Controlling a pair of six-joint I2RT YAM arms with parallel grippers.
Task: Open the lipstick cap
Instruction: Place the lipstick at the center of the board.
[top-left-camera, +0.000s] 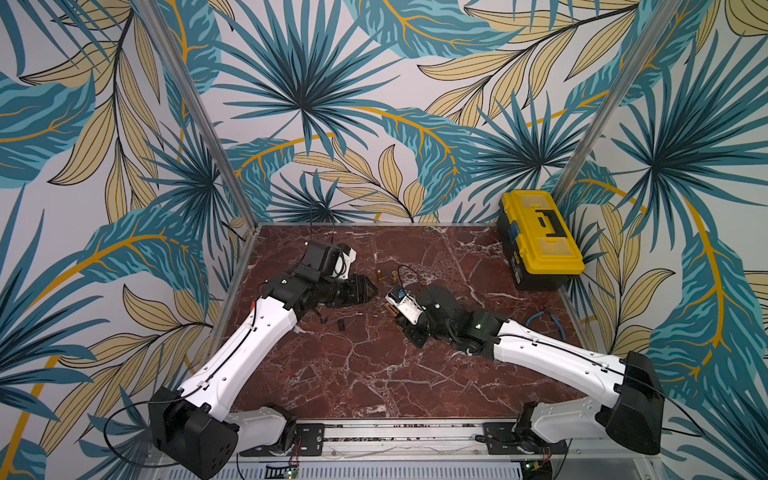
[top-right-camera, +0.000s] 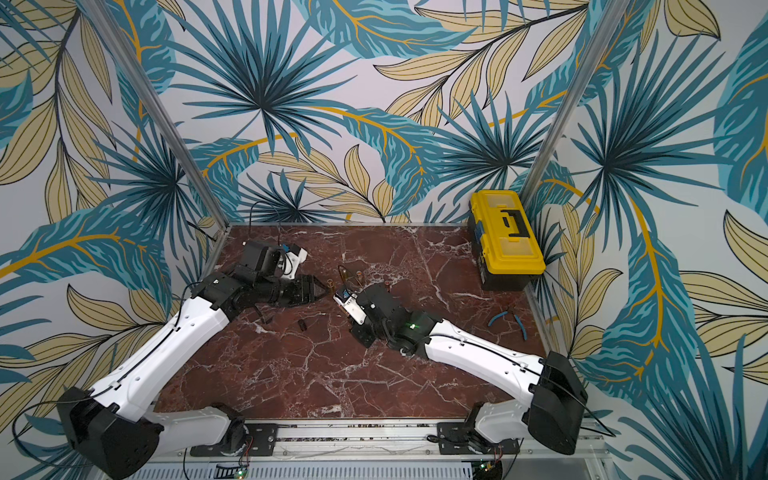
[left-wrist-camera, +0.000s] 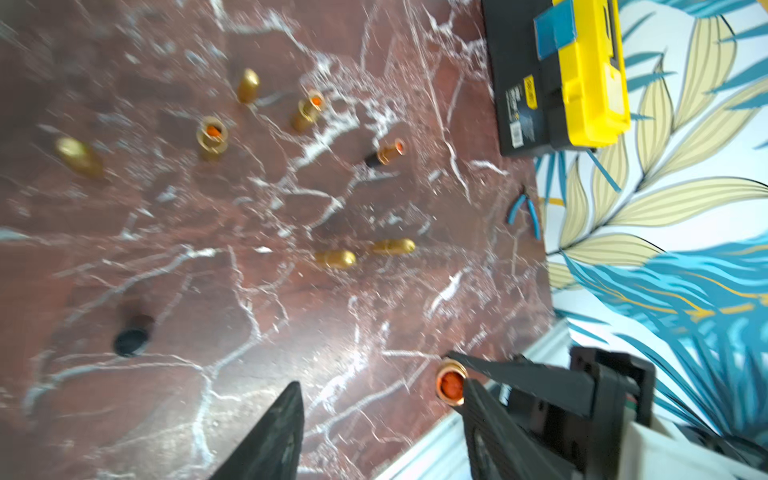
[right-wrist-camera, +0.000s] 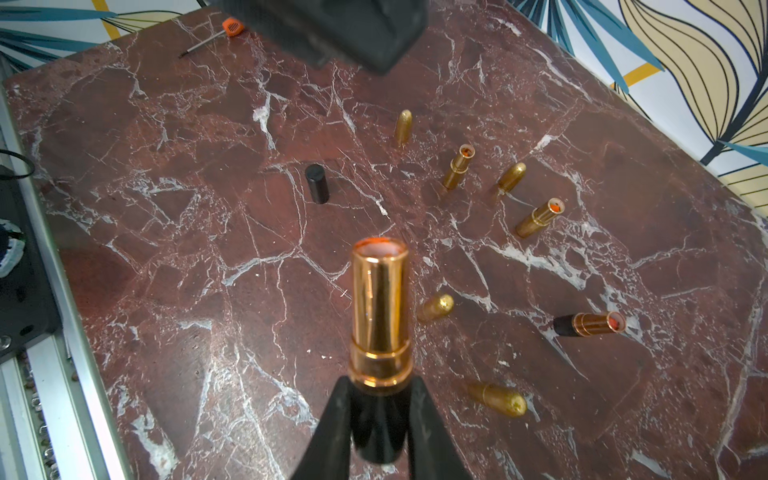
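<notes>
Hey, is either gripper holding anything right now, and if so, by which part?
The right gripper is shut on the uncapped lipstick, pinching its black base. The left gripper is open and holds nothing.

Walls (top-left-camera: 374, 62) papered with large teal and tan palm leaves on white; aluminium corner posts (top-left-camera: 202, 124) at the back; red-brown marble tabletop (top-left-camera: 353, 374) veined white; bright, even light.

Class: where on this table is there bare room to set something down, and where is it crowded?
Free: marble bordered by left arm, right arm, front rail; far strip beside the toolbox. Crowded: mid-table, among gold caps and lipsticks.
</notes>
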